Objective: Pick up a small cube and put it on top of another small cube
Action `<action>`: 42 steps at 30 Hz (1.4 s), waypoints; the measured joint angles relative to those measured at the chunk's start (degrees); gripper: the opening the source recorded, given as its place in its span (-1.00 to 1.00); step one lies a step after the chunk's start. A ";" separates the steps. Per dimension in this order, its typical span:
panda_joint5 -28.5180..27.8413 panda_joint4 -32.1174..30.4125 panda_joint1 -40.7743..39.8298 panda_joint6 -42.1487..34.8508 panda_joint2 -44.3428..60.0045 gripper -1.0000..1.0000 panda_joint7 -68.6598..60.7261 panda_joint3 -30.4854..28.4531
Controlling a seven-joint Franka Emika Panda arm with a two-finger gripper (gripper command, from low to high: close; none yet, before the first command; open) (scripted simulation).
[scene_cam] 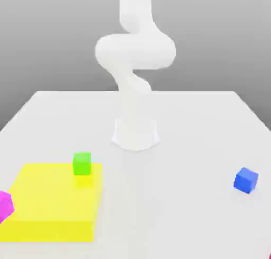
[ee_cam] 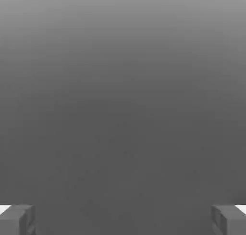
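At the bench's (scene_cam: 159,210) near edge on the exterior view's left, the magenta-pink cube (scene_cam: 4,205) sits on top of the yellow block (scene_cam: 53,205), and the blue cube (scene_cam: 246,180) sits well apart toward the right edge, small, plain and bright. Our gripper (ee_cam: 123,222) shows fingers spread wide with nothing between them. We judge we must first descend squarely over the blue cube, straddling opposite flat faces before closing.

Two grey fingertips (ee_cam: 17,219) wide apart against blank grey background.
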 joint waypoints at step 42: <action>-11.29 -19.38 26.95 27.27 49.97 -1.00 13.30 17.60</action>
